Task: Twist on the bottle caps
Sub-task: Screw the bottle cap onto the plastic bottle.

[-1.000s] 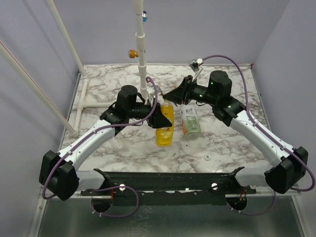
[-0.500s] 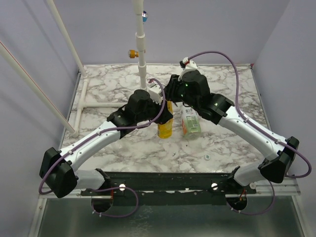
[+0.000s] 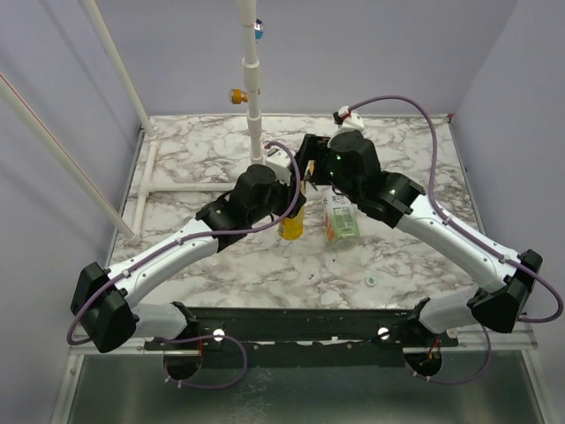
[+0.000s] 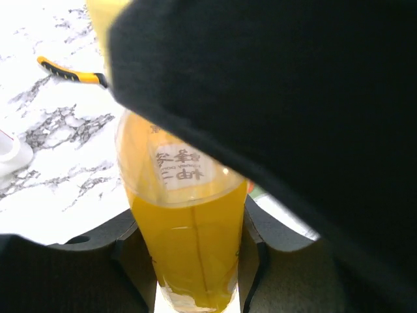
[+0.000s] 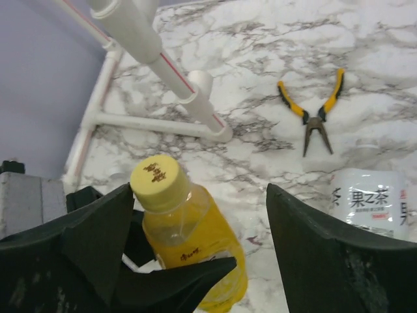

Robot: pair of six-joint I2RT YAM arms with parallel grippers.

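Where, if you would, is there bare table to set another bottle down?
Bare marble: far left behind the white pipe frame, and near right around the small cap. Crowded centre: left arm, right arm, yellow bottle, clear bottle.

Top view: even, diffuse overhead light, faint soft shadows on the bench [image 3: 194,141], sharp throughout. Left wrist view: bench blown out to white, yellow bottle [image 4: 189,248] glowing with light passing through it, large black blurred mass filling the upper right. Right wrist view: bright and clear, near fingers [image 5: 326,261] dark and slightly soft.
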